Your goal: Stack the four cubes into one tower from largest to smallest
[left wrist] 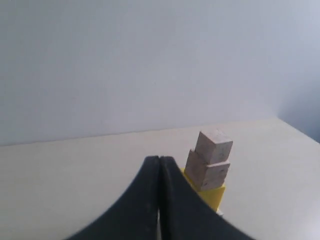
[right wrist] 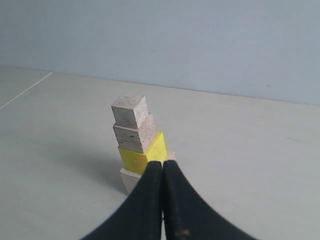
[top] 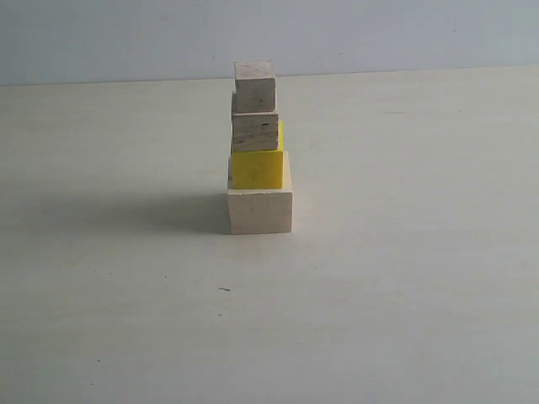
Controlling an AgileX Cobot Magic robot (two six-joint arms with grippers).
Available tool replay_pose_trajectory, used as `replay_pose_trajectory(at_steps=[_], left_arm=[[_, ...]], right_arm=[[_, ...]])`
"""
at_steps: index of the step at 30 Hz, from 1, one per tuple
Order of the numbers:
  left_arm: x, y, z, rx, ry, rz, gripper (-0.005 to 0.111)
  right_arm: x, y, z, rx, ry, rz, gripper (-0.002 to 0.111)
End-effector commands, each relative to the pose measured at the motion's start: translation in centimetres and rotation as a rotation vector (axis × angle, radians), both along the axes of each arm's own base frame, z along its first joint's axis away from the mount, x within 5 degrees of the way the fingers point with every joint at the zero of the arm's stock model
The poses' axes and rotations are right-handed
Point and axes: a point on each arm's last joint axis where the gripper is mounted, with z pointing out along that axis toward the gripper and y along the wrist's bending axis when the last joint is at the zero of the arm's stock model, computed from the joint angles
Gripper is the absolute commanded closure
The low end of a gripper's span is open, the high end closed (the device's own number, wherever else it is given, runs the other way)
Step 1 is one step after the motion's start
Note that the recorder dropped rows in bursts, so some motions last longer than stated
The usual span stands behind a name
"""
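**While Both Grippers Are Being Held Shut, Four Cubes Are Being Borne as One Tower**

While the tower (top: 258, 151) is being borne by the pale table (top: 404, 286) near its middle, it is being left standing free, with nothing pressed against its sides. At the bottom, the pale wood cube (top: 259, 212), the largest, is being rested flat on the table. On it the yellow cube (top: 257, 168) is being carried, on that the plywood cube (top: 255, 132) with its layered grain, and at the top the small tan cube (top: 255, 86). The upper three are being held nearer the left edge of the base, as the exterior view has it, and the wrist views show them turned a little against one another. A soft shadow (top: 126, 210) is being cast across the table to the left of the tower, and a plain bluish wall (top: 379, 34) is being seen behind.

The fingers of the left gripper (left wrist: 159, 161) are being pressed together with nothing between them; past them the tower's upper cubes are being shown, its foot hidden. The right gripper (right wrist: 162, 165) is likewise being held closed and empty, pointed toward the tower, whose base is being partly covered by the black fingers.
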Motion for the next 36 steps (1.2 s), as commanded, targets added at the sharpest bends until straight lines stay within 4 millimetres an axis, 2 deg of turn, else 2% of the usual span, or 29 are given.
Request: replay_pose_trajectory(at_steps=[1, 5, 11, 28, 31, 36], left_arm=[[-1.2, 0.8, 0.4, -0.056, -0.109, 0.038, 0.107], [-1.8, 1.2, 0.7, 0.023, -0.190, 0.061, 0.107], [-2.1, 1.3, 0.4, 0.061, -0.182, 0.049, 0.107], [-2.3, 1.3, 0.4, 0.072, -0.185, 0.050, 0.107], [-3.3, 2.2, 0.6, 0.158, -0.258, 0.138, 0.107], [-6.1, 3.5, 0.8, 0.198, -0.366, 0.400, 0.107]], right_arm=[[-1.1, -1.2, -0.8, -0.004, -0.118, 0.002, 0.108], [-1.7, -2.2, -0.2, -0.007, -0.190, -0.019, 0.108], [-2.5, -2.8, 0.1, 0.030, -0.217, -0.020, 0.108], [-2.5, -2.8, 0.1, 0.037, -0.216, -0.018, 0.108], [-2.5, -2.8, 0.1, 0.037, -0.216, -0.018, 0.108], [-2.5, -2.8, 0.1, 0.037, -0.216, -0.018, 0.108]])
